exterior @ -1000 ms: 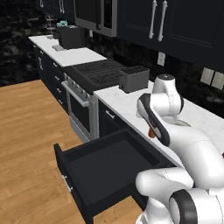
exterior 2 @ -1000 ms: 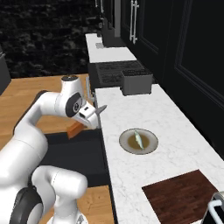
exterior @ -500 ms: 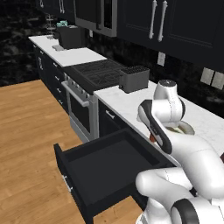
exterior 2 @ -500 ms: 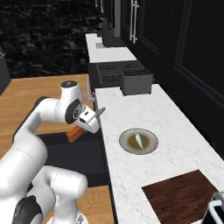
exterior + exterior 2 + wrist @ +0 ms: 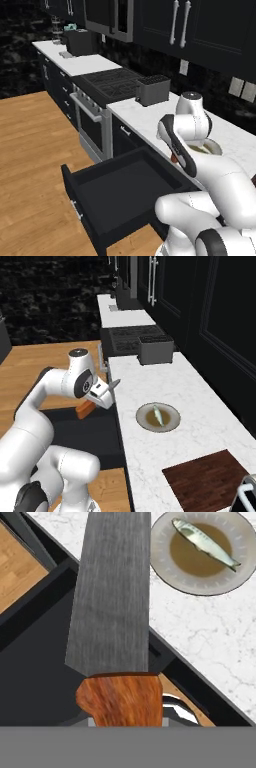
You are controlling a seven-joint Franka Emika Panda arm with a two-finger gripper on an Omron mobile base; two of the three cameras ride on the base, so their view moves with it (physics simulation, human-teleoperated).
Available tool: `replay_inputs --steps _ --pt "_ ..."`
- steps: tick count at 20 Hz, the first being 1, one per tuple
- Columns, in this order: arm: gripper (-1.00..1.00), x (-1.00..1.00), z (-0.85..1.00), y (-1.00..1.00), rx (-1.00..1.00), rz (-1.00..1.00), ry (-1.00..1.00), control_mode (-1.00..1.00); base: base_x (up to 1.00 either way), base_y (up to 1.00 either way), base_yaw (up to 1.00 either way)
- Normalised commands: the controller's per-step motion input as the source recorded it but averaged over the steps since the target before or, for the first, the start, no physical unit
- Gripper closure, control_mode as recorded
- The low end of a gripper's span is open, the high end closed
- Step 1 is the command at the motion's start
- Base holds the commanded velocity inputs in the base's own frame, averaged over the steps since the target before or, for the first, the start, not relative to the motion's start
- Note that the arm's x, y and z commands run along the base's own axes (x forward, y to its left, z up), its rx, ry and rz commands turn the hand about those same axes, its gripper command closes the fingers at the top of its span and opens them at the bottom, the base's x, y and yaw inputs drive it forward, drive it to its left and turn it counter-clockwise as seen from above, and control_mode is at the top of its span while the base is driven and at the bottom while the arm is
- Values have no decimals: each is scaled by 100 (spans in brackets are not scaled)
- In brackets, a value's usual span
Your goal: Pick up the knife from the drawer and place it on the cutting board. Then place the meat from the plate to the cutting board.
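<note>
The gripper (image 5: 102,395) is clamped on the knife (image 5: 114,607) by its orange handle, carrying it in the air above the open drawer (image 5: 117,192), just off the front edge of the bench (image 5: 165,381). In the right base view the blade tip points up and toward the bench, while the handle end hangs down over the drawer.

A kitchen knife is stiff and moderately light, but front-heavy when held at the handle — the broad grey blade may want to pivot in a narrow two-finger grip. The handle is the sensible place to hold it; its grained surface should give more bite than the smooth blade. I would judge the present grip sound as long as the swing is gentle.

The cutting board (image 5: 210,483) lies toward the near right end of the bench, well apart from the knife. Between them sits the plate (image 5: 158,417) with the meat (image 5: 157,414) on it — a small, pale, fish-shaped piece that is likely soft and slippery, best pinched across its middle. The plate stands close to a straight path to the board, so the blade should pass above it or along the front edge. The dark knife block (image 5: 155,350) stands farther along, beside the stove (image 5: 134,337), clear of the route.
</note>
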Motion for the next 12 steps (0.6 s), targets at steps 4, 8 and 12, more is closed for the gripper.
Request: replay_inputs --steps 4,8,12 --pt "100 0 0 0 0 0 0 100 -35 4 -42" --pt "100 0 0 0 0 0 0 100 -49 13 -68" --pt "100 0 0 0 0 0 0 100 -52 1 -82"
